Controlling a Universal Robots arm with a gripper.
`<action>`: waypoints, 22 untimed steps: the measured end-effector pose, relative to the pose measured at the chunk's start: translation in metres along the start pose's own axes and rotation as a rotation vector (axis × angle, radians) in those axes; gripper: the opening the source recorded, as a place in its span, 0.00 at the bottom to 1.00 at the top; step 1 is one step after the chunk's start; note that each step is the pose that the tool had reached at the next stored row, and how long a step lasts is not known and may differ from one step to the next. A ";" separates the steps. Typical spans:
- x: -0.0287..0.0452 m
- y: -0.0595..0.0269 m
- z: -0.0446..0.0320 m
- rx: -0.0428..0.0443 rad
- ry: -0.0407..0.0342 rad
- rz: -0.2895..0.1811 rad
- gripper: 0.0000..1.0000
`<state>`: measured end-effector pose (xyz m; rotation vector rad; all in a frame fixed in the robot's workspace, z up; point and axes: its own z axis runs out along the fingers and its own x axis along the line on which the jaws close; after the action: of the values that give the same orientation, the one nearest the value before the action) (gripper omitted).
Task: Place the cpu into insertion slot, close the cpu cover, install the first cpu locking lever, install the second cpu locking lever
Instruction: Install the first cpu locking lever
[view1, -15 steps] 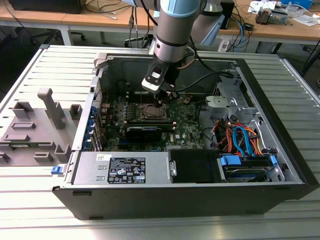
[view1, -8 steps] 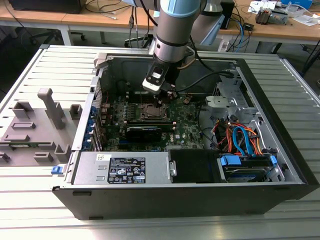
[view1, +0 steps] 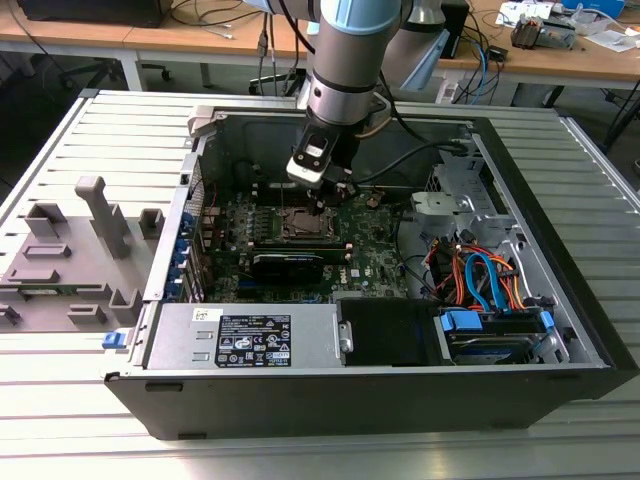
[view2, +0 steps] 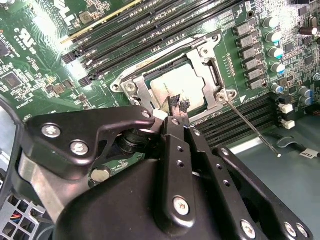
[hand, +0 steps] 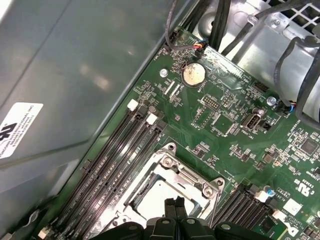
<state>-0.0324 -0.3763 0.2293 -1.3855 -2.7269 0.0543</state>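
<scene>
End effector: fingers pressed together, nothing between them; tips poised just over the near edge of the socket; also seen from outside, low inside the open case.
Fingertips: narrow, black, side by side, directly above the chip's edge.
Cpu: silvery-grey top, lying flat inside the socket, framed by the metal plate; also visible in the first wrist view.
Insertion slot: on the green motherboard, between banks of long black memory slots.
Cpu cover: silvery frame lying down around the chip, window over its top.
Locking lever: thin metal rod slanting away from the socket corner, tip raised off the board.
Case: lying open on a slatted metal worktop, drive cables bunched at the exterior view's right.
</scene>
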 end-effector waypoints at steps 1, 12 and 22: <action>0.0000 0.0000 0.0000 0.0002 -0.0002 -0.003 0.11; 0.0000 0.0000 0.0000 0.0026 -0.0032 -0.046 0.11; 0.0000 0.0000 0.0000 0.0046 -0.0056 -0.080 0.11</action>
<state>-0.0324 -0.3763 0.2293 -1.2752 -2.7818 0.0593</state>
